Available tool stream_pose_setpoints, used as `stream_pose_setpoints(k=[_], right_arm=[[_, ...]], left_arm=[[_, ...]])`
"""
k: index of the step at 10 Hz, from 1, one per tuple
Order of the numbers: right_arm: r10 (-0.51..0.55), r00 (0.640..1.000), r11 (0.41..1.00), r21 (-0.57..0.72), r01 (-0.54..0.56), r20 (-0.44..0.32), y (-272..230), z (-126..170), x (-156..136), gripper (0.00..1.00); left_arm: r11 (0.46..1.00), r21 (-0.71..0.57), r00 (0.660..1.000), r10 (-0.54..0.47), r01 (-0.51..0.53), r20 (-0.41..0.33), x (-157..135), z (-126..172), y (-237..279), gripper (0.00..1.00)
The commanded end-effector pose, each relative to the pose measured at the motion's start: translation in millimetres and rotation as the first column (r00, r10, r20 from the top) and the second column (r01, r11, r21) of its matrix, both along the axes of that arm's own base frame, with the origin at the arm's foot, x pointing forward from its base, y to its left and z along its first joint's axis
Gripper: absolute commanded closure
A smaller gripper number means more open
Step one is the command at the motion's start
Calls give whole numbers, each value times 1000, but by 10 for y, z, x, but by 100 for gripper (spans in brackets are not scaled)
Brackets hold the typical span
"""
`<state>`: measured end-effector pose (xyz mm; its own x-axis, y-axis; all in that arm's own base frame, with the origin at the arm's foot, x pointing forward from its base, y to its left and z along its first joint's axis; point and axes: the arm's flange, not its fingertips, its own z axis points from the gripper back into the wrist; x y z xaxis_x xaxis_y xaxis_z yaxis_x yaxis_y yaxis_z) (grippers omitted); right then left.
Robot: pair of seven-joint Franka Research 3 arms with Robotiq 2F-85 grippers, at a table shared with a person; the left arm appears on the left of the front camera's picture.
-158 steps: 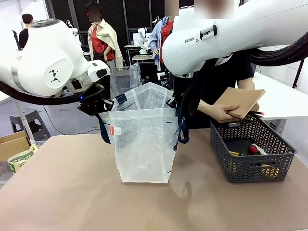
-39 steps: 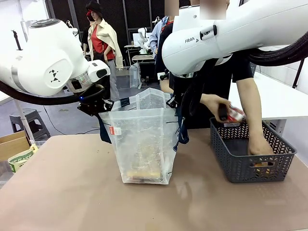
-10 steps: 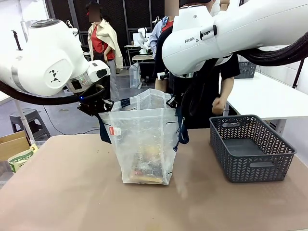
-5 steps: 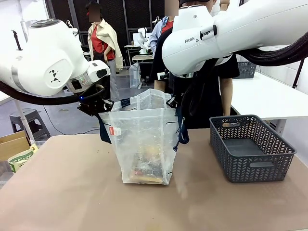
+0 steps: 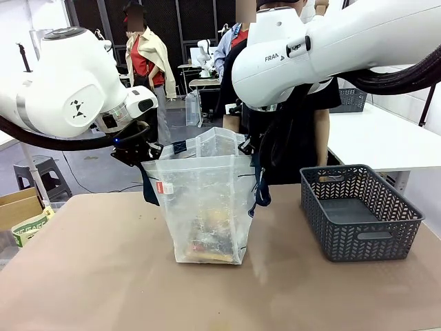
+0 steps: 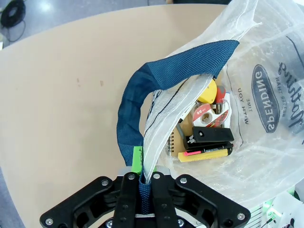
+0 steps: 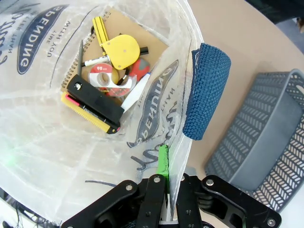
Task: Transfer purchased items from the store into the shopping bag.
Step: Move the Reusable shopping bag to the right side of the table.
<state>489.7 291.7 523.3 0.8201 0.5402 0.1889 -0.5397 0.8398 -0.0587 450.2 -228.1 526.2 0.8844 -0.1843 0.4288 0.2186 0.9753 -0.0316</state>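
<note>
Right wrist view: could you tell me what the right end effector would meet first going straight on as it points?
The right end effector is shut on the shopping bag, so that plastic comes first; beyond it, probably the purchased items inside, though depth is unclear.

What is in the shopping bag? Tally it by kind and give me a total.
Spiral notebook: 1
Yellow tape measure: 1
Tape dispenser: 1
Black stapler: 1
Marker pen: 1
Yellow bar-shaped tool with a pink patch: 1
Other red-and-white item: 1
Total: 7 things that can be told apart inside the shopping bag
</note>
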Motion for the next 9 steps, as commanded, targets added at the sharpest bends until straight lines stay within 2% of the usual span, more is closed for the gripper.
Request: stream_pose_setpoints(k=[1, 9], right_arm=[[-2, 1000, 1000, -1, 2, 0, -17, -3, -3, 100], [-2, 1000, 1000, -1, 2, 0, -17, -3, -3, 100]], left_arm=[[1000, 13, 1000, 2, -2, 12, -2, 19, 34, 100], [1000, 13, 1000, 2, -2, 12, -2, 19, 34, 100]])
